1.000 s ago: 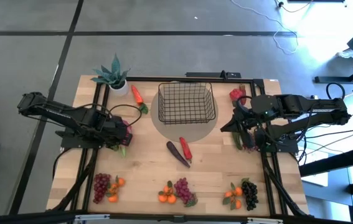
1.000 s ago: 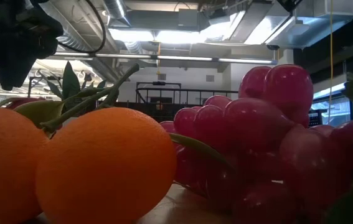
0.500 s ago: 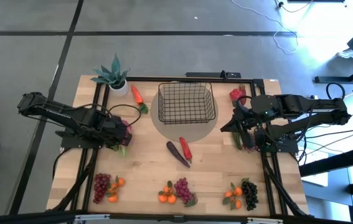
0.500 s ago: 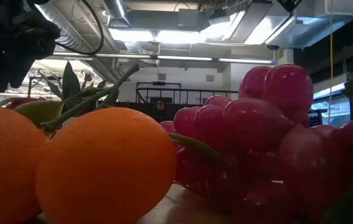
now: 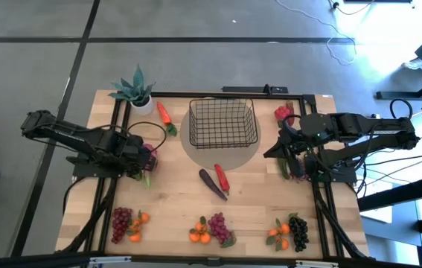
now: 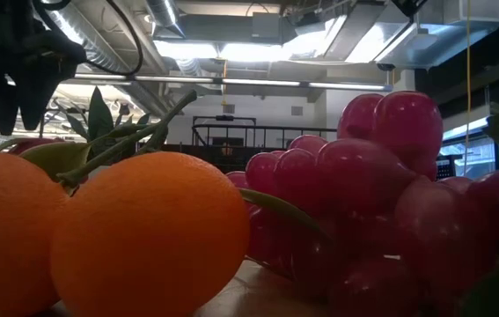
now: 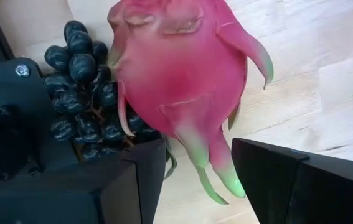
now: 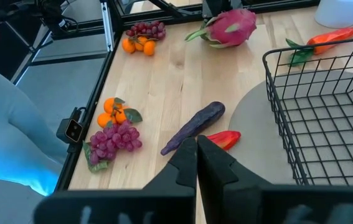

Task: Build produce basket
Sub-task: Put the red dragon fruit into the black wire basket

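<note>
The left gripper (image 7: pixel 192 180) has opened partway since the earlier frame, above the pink dragon fruit (image 7: pixel 179 81) at frame centre, holding nothing. It looks rigid, light and slick; grip its middle. Beyond, upper-centre overhead, sits the basket (image 5: pixel 223 123); the right gripper (image 8: pixel 197 163) is closed, empty.

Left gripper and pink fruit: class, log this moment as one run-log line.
left gripper: part open above pink fruit, not gripping | right gripper: shut, waiting | basket: empty

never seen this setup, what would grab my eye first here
Probably the pink dragon fruit, filling the left wrist view beneath the part-open left pincer's fingers, black grapes beside it. Next, the black wire basket, empty at the table's far middle, with an eggplant and red pepper lying just before it.
</note>
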### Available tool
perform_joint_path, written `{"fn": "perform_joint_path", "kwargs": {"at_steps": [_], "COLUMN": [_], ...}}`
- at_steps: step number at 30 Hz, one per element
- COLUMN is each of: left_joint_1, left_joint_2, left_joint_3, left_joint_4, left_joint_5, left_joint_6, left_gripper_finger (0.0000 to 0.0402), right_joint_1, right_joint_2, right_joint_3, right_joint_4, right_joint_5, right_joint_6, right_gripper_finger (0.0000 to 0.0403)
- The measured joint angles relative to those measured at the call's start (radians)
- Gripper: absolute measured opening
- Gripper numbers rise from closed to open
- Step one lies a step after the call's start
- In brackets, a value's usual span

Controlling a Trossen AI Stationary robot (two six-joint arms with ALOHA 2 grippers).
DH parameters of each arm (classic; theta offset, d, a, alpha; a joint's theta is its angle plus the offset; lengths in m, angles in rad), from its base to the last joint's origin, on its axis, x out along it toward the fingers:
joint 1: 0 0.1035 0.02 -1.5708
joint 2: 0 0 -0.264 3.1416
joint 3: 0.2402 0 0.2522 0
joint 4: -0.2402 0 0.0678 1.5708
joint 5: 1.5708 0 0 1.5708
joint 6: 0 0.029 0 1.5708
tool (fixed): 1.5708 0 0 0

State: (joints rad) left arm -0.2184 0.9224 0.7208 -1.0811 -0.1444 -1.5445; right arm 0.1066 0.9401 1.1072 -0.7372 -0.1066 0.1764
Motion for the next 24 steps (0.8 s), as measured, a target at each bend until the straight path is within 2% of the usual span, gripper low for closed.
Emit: {"fn": "perform_joint_path", "kwargs": {"at_steps": [12,24], "left_joint_1": [0.0,0.0], "left_joint_2": [0.098,0.126], "left_joint_3": [0.0,0.0], "left_joint_4": [0.022,0.019], "left_joint_5": [0.0,-0.018], "left_joint_6": [-0.001,0.002], "left_gripper_finger": [0.0173,0.0173], "right_joint_1": [0.0,0.0], "right_joint_2": [0.0,0.0], "right_joint_3": [0.0,0.0], "right_joint_4": [0.0,0.0], "right_joint_5": [0.0,0.0], "right_joint_6": [0.001,0.001], "right_gripper_finger": [0.0,0.0]}}
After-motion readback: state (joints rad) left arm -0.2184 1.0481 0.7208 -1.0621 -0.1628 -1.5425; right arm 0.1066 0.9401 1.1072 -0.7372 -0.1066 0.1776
